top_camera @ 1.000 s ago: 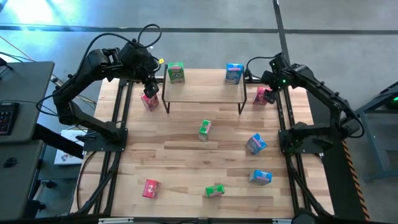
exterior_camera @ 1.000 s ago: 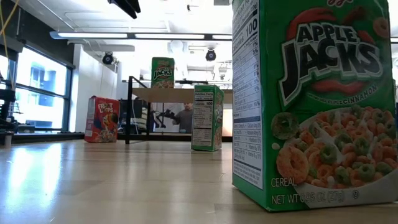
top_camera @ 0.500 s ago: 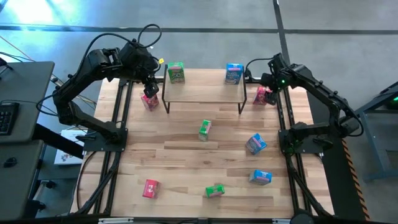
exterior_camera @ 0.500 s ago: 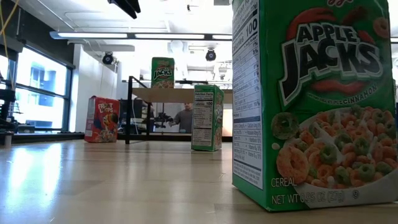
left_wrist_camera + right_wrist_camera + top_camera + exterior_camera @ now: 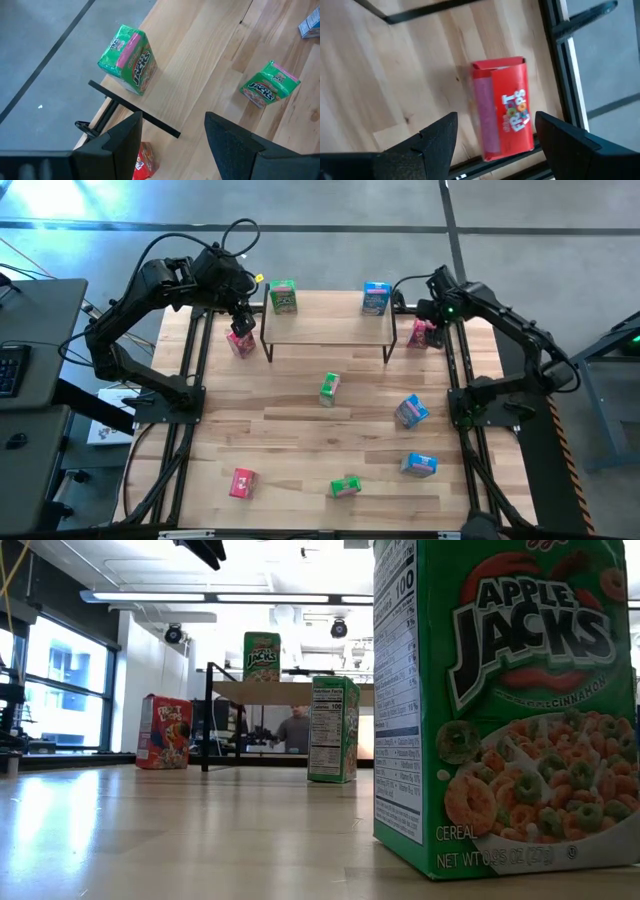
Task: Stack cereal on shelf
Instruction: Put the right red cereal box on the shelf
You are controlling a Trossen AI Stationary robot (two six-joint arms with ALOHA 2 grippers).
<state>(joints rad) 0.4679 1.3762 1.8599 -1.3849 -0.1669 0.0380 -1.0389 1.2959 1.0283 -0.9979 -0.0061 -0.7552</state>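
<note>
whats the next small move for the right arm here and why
Probably lower the right pincer straight down over the red box and close. Its fingers are open and straddle the box from above, not yet touching it, and the box lies on the table beside the shelf, not on it.

A dark pincer (image 5: 205, 551) hangs at the top edge, its fingers too cropped to read. Far below and right of it, 1 green Apple Jacks box (image 5: 505, 705) fills the foreground. Below it farther back stand the shelf (image 5: 290, 692) with a green box (image 5: 262, 657) on top, another green box (image 5: 333, 730) and a red box (image 5: 164, 732).
</note>
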